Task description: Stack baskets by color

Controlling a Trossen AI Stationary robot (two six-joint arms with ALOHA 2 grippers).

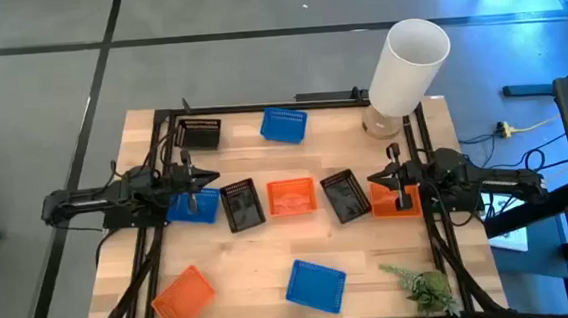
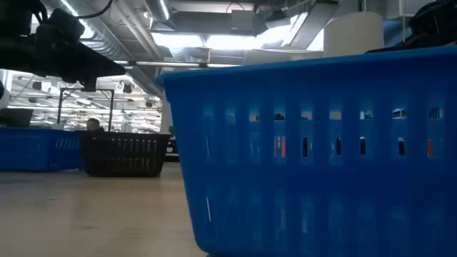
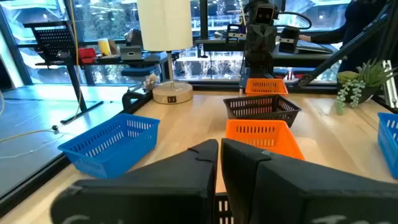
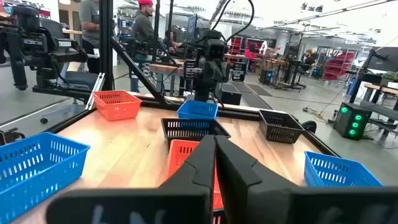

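Several baskets lie spread over the wooden table. A blue one [image 1: 284, 125] and a black one [image 1: 200, 133] sit at the far side. A row across the middle holds blue [image 1: 195, 207], black [image 1: 242, 204], orange [image 1: 292, 197], black [image 1: 345, 195] and orange [image 1: 395, 199]. An orange basket [image 1: 183, 294] and a blue one [image 1: 316, 283] rest near the front edge. My left gripper [image 1: 210, 179] [image 3: 219, 144] hovers shut over the row's blue basket. My right gripper [image 1: 374, 180] [image 4: 215, 140] hovers shut over the row's right orange basket [image 3: 266, 86]. Neither holds anything.
A tall white cylinder [image 1: 408, 65] stands at the far right corner. A green plant sprig [image 1: 423, 288] lies at the near right corner. A dark frame [image 1: 260, 106] runs along the table's far and side edges. Bare wood shows between the middle row and the front baskets.
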